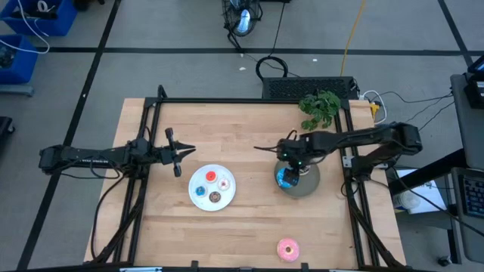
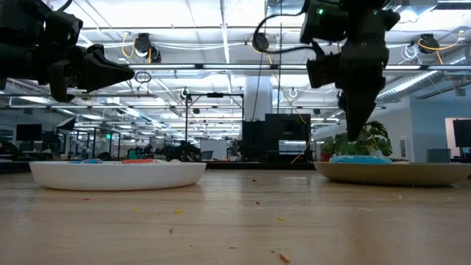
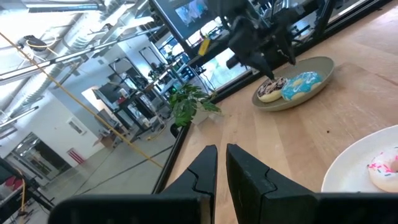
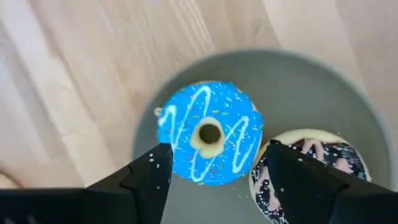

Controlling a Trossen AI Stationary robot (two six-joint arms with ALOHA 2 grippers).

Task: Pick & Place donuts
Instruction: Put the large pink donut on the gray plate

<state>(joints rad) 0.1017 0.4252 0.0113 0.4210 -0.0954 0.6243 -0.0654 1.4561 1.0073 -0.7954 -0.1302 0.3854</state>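
Right gripper (image 4: 214, 177) is spread wide above the blue donut (image 4: 209, 132), which is seated on the grey plate (image 4: 311, 93) beside the brown sprinkled donut (image 4: 309, 171); either could be knocked off if the fingers are lifted crookedly.

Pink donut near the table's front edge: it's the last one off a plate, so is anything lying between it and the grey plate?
Nothing visible: bare wood separates the pink ring donut from the grey round plate.
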